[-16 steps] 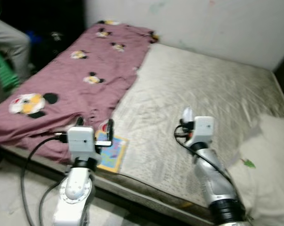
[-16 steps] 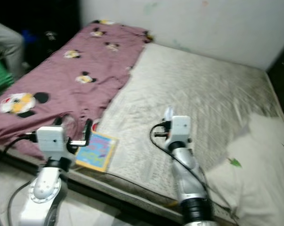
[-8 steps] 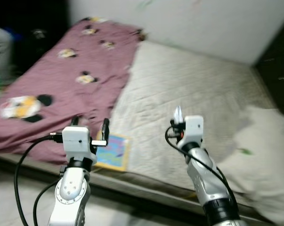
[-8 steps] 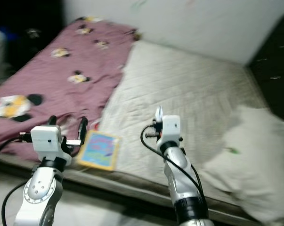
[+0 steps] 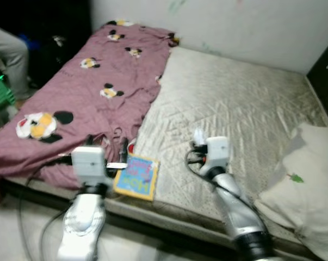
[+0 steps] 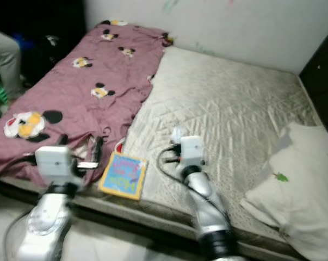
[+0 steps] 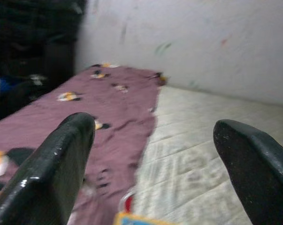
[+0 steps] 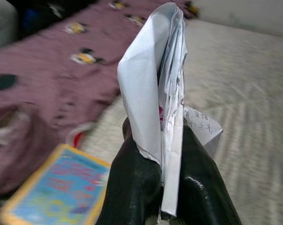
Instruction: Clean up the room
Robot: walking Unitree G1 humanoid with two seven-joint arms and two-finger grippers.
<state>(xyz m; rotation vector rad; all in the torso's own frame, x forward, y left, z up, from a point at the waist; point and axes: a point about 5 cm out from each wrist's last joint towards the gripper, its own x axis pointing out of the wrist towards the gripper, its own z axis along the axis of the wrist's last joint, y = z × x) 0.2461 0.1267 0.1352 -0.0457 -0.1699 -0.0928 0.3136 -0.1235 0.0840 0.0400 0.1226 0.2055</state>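
1. Landmark: mattress, bare and quilted, beige.
2. Right gripper: fingers clamped on a folded white paper, held upright above the mattress's near part. The paper carries small handwritten characters, too small to read.
3. Left gripper: fingers spread wide with nothing between them, raised at the mattress's near left edge.
4. Picture book: blue and yellow cover, lying flat on the mattress's near edge just beside the left gripper. Cover text is blurred.
5. Maroon blanket: cartoon-mouse print, covering the mattress's left side.
6. Pillow: white, at the mattress's right edge.
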